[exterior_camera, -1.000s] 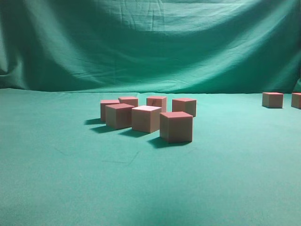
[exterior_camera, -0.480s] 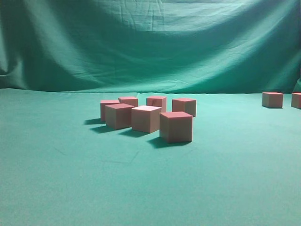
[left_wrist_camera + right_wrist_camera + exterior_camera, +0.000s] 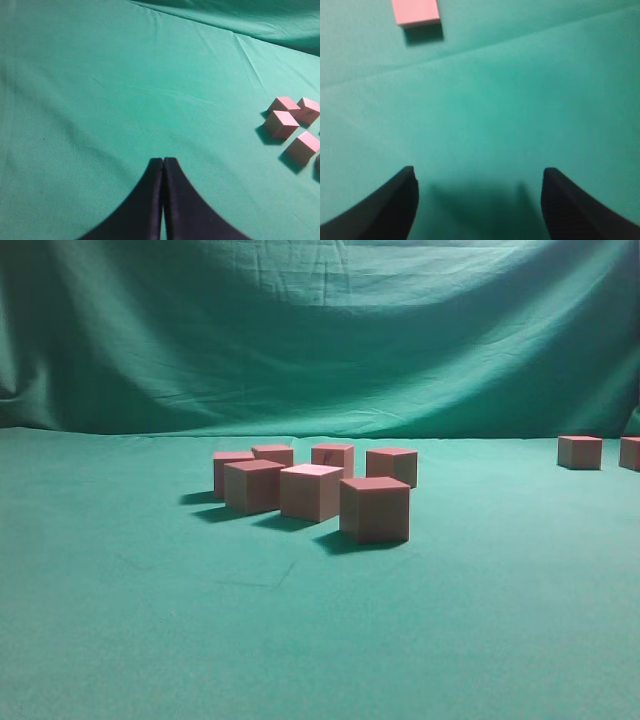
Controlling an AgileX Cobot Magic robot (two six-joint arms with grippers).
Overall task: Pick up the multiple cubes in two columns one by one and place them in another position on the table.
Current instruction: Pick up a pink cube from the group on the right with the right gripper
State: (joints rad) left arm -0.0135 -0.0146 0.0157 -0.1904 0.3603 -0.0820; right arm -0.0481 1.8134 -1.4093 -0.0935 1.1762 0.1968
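**Green cloth, empty claws: between picks**

Creased green table (image 3: 120, 640), matte and soft. Seven sharp-edged wooden cubes (image 3: 312, 492) clustered mid-table, tan sides, red-pink tops; two more (image 3: 580, 452) well apart at far right. Right gripper (image 3: 479, 182) spread wide over bare cloth, holding nothing, one cube (image 3: 416, 11) ahead. Left gripper (image 3: 163, 165) pinched together, empty. Apparently between placements. Next: reach to the cluster, straddle one cube squarely, clear of neighbours.

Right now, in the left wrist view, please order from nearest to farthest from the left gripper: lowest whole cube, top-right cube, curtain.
1. Lowest whole cube, right side.
2. Top-right cube, behind it.
3. Curtain, far top right.
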